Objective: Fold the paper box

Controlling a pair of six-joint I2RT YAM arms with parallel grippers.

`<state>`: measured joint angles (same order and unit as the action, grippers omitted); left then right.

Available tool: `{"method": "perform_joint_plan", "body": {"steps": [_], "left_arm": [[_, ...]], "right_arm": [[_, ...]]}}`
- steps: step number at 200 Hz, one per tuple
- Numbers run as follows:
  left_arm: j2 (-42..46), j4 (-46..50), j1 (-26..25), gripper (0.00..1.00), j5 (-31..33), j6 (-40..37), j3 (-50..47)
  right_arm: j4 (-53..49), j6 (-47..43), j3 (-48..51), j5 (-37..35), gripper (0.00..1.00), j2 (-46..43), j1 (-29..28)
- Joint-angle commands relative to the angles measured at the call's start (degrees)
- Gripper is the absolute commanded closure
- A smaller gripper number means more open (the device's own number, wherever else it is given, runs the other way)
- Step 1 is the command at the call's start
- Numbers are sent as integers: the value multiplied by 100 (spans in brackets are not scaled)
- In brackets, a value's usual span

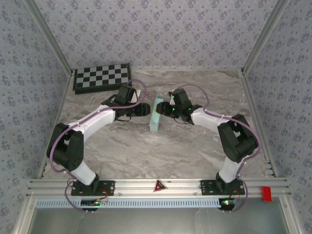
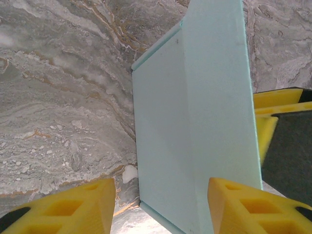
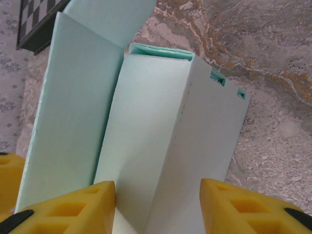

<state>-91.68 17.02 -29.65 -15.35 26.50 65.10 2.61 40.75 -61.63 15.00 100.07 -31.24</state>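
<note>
My left gripper (image 2: 161, 204) and right gripper (image 3: 157, 204) straddle the standing paper box (image 1: 155, 117) from opposite sides — I reckon to steady its walls — but whether either truly clamps, I cannot tell.

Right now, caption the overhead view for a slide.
Left hand and right hand flank the pale cyan paper box.

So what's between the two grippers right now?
The paper box, partly folded, stands between the left gripper and right gripper in the top view; each wrist view has it between its own fingers.
</note>
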Motion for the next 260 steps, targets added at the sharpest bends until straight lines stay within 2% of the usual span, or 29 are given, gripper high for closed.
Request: {"method": "perform_joint_plan", "body": {"steps": [1,30,84,120,138,161,176,201,260], "left_arm": [[283,157,-24,47,60,-119,266],[382,162,-27,47,116,-128,248],[427,247,-24,46,77,-176,419],[324,279,-123,32,139,-237,557],[152,510,-230,30,296,-349,795],[-115,799,-438,25,646,-496,1120],[-367,1174,-646,23,1146,-661,1465],[-946,1791,-970,22,1842,-943,2103],[-1856,2417,-1391,23,2686,-1254,2847]], "right_arm": [[-1046,12,-106,-710,52,302,-54],[-1075,-21,-157,-730,53,279,-68],[-498,-144,-150,-304,51,-162,-63],[-691,-278,-188,-483,49,-492,3],[-777,-325,-46,-604,49,-720,89],[-956,-422,246,-809,48,-1113,243],[-1171,-428,454,-945,47,-1368,407],[-1380,-628,932,-986,47,-1902,770],[-1432,-647,1804,-925,46,-2862,1450]]}}
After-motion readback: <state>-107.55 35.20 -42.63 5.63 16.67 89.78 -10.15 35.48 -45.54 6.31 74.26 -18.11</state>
